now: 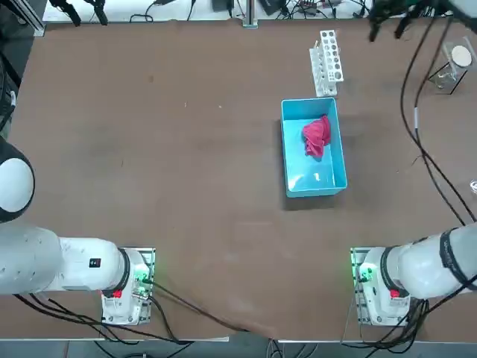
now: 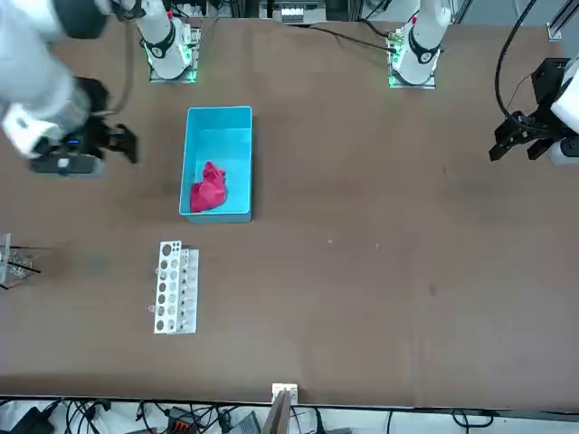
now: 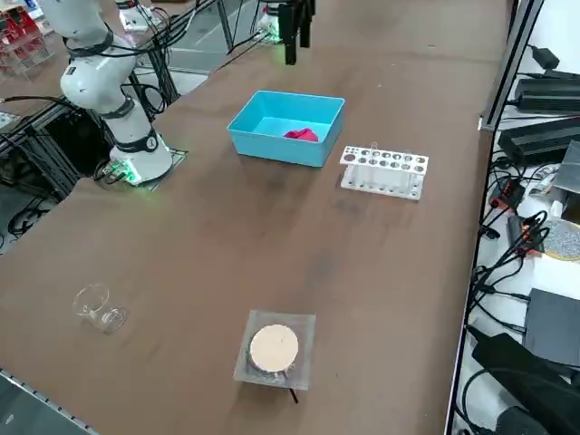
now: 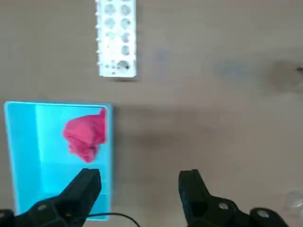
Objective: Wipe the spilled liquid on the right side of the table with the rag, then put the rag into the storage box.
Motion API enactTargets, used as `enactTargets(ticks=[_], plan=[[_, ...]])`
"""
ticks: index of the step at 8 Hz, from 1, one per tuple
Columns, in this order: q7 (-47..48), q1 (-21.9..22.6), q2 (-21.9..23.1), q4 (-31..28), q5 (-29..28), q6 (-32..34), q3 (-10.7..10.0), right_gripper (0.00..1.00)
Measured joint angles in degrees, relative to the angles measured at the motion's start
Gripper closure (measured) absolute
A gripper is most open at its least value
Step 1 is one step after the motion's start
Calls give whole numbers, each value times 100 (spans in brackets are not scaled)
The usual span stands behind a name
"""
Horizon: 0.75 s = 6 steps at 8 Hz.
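resting in storage box [image 1: 339,173]: rag [image 1: 317,136]

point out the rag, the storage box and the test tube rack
rag [image 1: 317,136], top view, middle of the cloth
storage box [image 1: 317,188], top view, near wall
test tube rack [image 1: 328,63], top view, middle of its top plate

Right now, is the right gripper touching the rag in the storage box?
Apart. In the right wrist view the right gripper is open and empty, with the rag lying alone in the storage box, clear of both fingertips.
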<state>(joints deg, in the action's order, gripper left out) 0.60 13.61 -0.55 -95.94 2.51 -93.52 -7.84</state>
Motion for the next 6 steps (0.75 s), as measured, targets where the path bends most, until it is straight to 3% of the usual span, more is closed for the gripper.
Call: enactTargets(ticks=[2,6], plan=[[-584,-609,241,1,-39,-89,-6,0],[-666,-1178,254,-226,-163,-174,518,0]])
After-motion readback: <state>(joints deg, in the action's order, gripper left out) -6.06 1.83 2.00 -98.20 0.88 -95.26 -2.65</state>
